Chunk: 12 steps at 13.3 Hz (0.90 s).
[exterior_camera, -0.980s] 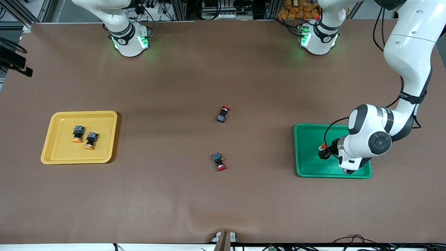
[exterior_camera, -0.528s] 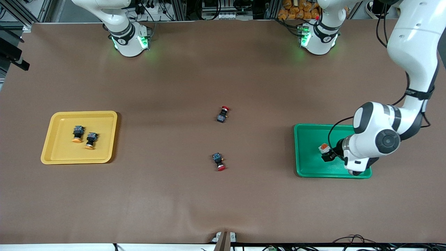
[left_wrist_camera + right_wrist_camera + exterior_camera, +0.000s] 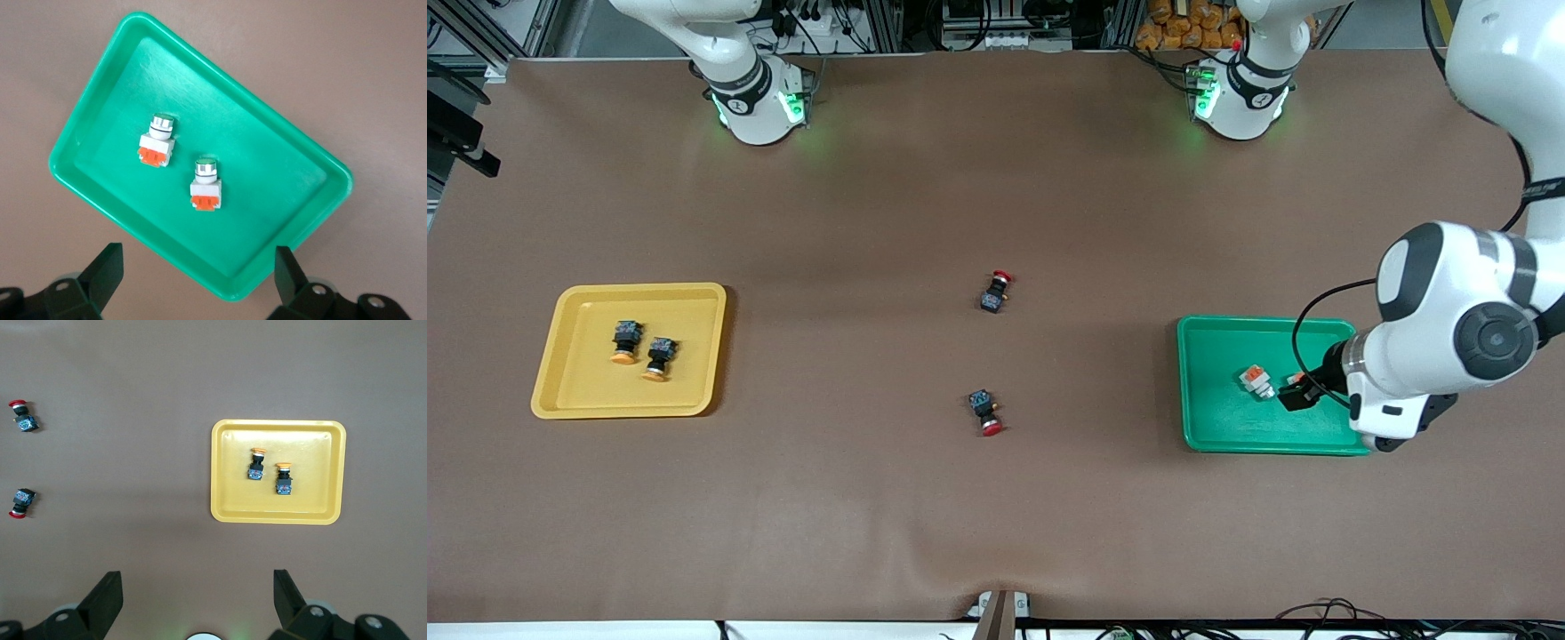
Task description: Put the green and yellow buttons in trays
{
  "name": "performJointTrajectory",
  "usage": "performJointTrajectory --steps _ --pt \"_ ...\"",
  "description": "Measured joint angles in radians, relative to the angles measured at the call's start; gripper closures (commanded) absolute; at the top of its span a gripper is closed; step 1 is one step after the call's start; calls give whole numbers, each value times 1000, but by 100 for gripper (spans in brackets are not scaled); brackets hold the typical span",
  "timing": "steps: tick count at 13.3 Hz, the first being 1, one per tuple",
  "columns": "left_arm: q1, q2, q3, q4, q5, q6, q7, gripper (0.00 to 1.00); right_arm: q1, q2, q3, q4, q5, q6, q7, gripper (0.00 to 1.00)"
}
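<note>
Both green buttons (image 3: 157, 138) lie in the green tray (image 3: 1209, 427) under the wide-open, empty left gripper (image 3: 193, 277), both yellow buttons (image 3: 626, 340) in the yellow tray (image 3: 569, 404) below the equally open right gripper (image 3: 197, 600); these light, rigid switches likely grip best across their square bodies.

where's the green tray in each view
Front view: green tray toward the left arm's end of the table, partly under the left end effector.
Left wrist view: fills the middle of the picture.
Right wrist view: not in it.
Shared landmark: the white green-capped button lying in it.
</note>
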<state>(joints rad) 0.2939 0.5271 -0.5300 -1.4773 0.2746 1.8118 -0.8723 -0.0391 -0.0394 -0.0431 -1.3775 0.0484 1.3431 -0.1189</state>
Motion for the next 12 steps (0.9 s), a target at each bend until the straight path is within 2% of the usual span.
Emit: performJointTrajectory --steps 8,12 --pt "-1 -204 -43 20 -13 -109 63 0 22 0 3 -4 -1 -2 -1 0" --pt "5 -281 -36 36 -55 -161 214 0 29 1 4 -6 -3 -2 -1 0"
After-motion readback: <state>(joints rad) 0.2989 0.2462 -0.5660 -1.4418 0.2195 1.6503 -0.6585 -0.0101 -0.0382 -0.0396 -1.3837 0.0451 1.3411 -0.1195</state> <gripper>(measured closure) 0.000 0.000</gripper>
